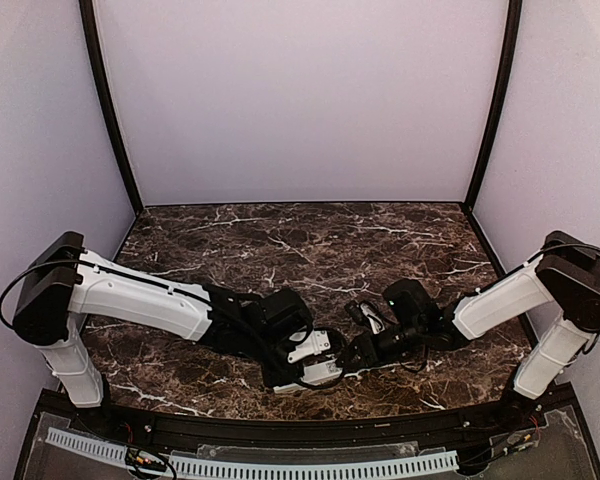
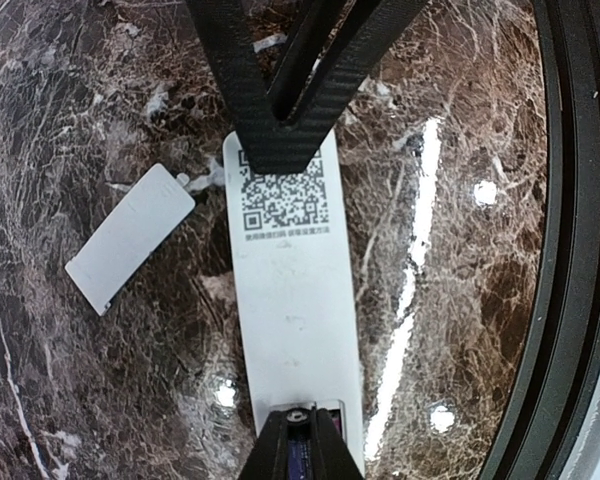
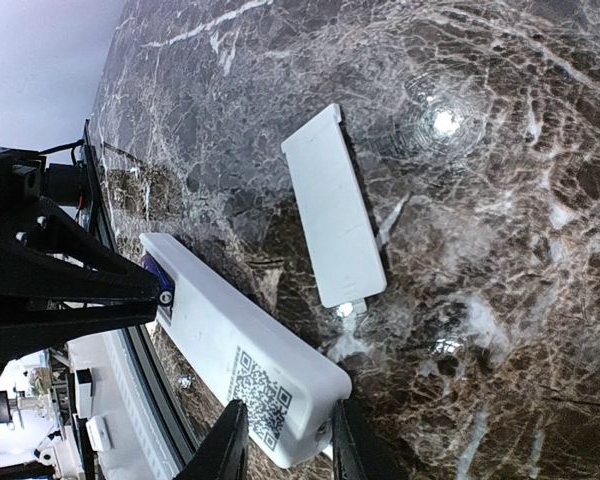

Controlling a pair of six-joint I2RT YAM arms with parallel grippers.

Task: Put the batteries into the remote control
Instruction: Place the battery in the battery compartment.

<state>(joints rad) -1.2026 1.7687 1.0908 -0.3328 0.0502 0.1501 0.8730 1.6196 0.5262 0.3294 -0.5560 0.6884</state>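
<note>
— What's your left claw (image 2: pixel 295 440) doing?
— Its tips are pinched together, right over a battery (image 2: pixel 300 463) in the recess at the near end of the remote control (image 2: pixel 295 320), which lies back up on the table (image 2: pixel 80 400). The cover plate (image 2: pixel 130 237) lies off to one side, apart.
— And the right claw (image 3: pixel 285 445)?
— It's clamped across the coded end, opposite. I'd press straight down, gently, with that clamp firm, so the remote control can't tip or slide.
</note>
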